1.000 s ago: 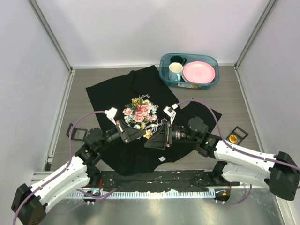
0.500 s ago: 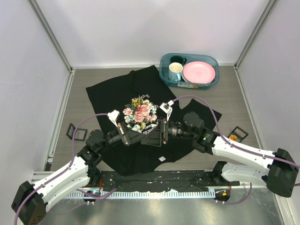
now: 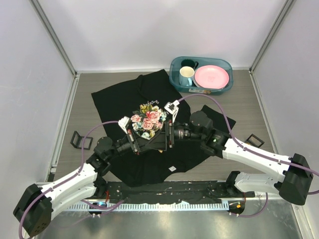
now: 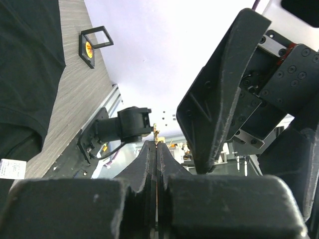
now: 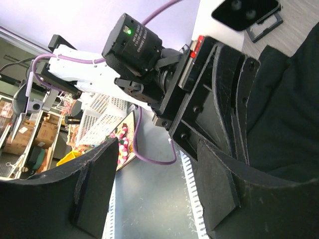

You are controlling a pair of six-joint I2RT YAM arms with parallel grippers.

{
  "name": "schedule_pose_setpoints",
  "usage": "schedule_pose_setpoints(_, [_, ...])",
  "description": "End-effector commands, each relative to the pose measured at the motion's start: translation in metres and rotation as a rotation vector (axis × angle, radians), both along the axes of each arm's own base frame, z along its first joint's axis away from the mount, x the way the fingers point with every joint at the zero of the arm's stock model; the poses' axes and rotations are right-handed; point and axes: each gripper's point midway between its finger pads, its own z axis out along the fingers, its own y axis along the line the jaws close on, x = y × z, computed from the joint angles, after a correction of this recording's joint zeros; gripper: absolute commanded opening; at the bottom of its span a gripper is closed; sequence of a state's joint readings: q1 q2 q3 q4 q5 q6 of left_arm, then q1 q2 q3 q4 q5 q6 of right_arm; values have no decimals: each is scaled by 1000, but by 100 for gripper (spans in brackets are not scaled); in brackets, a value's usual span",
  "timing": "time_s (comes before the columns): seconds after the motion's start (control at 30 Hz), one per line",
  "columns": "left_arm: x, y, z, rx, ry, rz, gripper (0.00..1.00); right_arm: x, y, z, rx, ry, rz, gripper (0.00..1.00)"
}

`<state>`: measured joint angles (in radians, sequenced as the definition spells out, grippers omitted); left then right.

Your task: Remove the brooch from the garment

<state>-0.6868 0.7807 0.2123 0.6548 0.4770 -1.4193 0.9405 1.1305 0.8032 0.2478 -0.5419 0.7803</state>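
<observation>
Left pincer [image 4: 156, 149] is clenched, fingers pressed flat together, well above the garment [image 3: 119, 99] at the lower edge of its rose print [image 3: 148, 119]. A tiny gold bit [image 4: 156, 130] pokes out at the tips. It could be the brooch seen edge-on, but I cannot tell. From above the brooch is hidden under the two pincers where they meet.

Right pincer [image 5: 154, 164] is released, fingers spread wide. It faces the left one head-on with the left one's tips just at its gap, and it grips nothing. One of its fingers [image 4: 224, 89] looms just beside the left tips.

The garment lies spread on the desk [image 3: 239, 99], black, rumpled near the arms. A white label [image 3: 172, 169] sits near its near hem.

A black square frame [image 4: 94, 42] holding an orange disc lies on the desk right of the garment, apart from it. A second black frame [image 3: 82, 140] lies off the garment's left edge.

A teal bin [image 3: 201, 61] stands at the far right and holds a pink plate [image 3: 212, 76] and a mug [image 3: 186, 75].
</observation>
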Motion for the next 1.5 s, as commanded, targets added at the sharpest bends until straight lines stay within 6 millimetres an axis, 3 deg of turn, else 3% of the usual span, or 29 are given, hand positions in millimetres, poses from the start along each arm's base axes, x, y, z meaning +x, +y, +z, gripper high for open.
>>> schedule_pose_setpoints(0.0, [-3,1,19,-73,-17,-14,0,5,3,32,35,-91,-7,70])
schedule_pose_setpoints(0.23, [0,6,19,-93,-6,15,0,30,-36,39,-31,-150,-183,71])
schedule_pose_setpoints(0.47, [0,11,27,-111,-64,31,0,20,-63,11,-43,-113,-185,72])
schedule_pose_setpoints(0.67, [2,14,34,-125,-97,57,0,10,-63,6,16,-92,-143,68])
schedule_pose_setpoints(0.77, [2,14,41,-141,-112,57,0,7,-59,6,51,-77,-116,59])
schedule_pose_setpoints(0.83, [2,15,45,-151,-120,63,0,4,-55,8,79,-59,-85,45])
schedule_pose_setpoints(0.9, [2,16,46,-155,-123,67,0,3,-51,6,101,-53,-64,40])
schedule_pose_setpoints(1.33, [1,15,52,-168,-140,56,0,7,-47,-5,103,-20,-73,36])
schedule_pose_setpoints(1.47, [0,16,53,-172,-140,52,0,17,-49,-13,56,-27,-131,37])
